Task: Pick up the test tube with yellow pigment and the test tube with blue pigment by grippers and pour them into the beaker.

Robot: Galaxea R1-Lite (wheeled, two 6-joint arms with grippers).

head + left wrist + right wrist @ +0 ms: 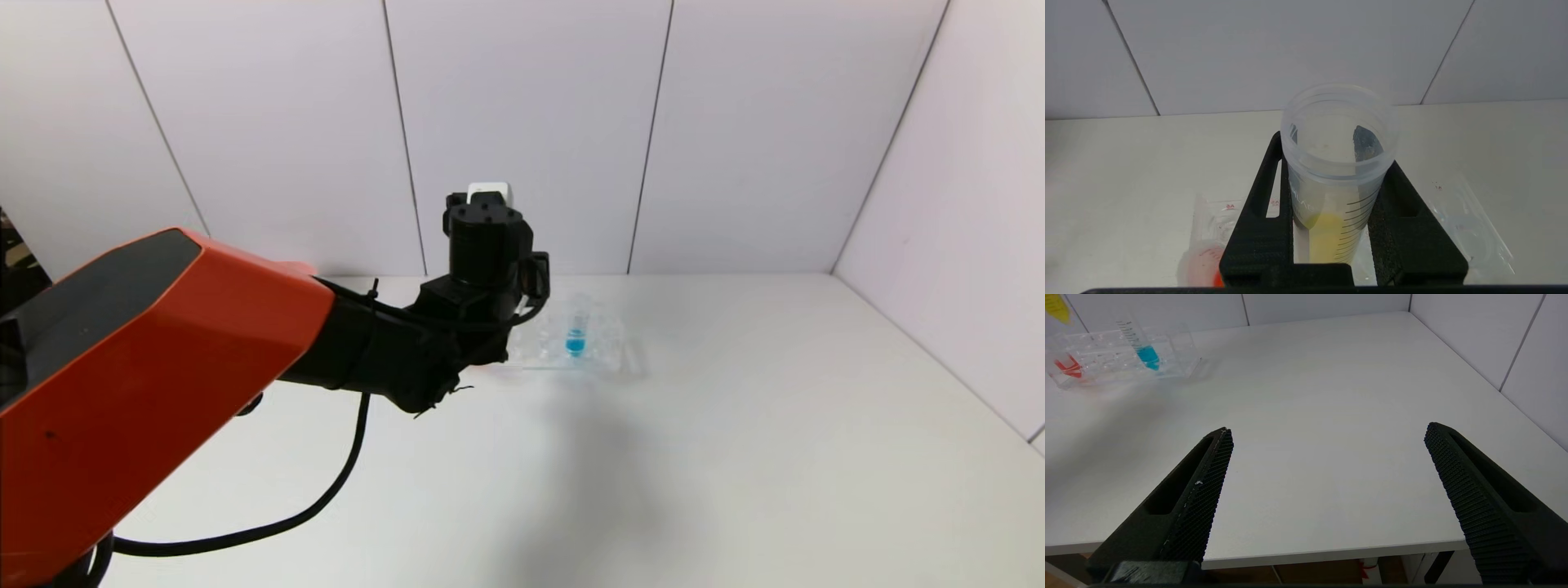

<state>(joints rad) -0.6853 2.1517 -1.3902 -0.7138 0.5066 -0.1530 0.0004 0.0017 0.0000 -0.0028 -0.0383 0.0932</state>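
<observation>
My left gripper (1335,157) is shut on the test tube with yellow pigment (1331,237) and holds it above the clear tube rack (1470,228), open mouth toward the wrist camera. The yellow liquid sits at the tube's bottom and also shows in the right wrist view (1056,308). The test tube with blue pigment (575,336) stands in the rack, to the right of my left arm (482,269); it also shows in the right wrist view (1147,355). My right gripper (1327,428) is open and empty over the table's front edge. The beaker is out of view.
A tube with red-orange liquid (1068,367) stands at the rack's other end. The white table (735,449) is walled by grey panels at the back and right. Its front edge (1331,555) lies under my right gripper.
</observation>
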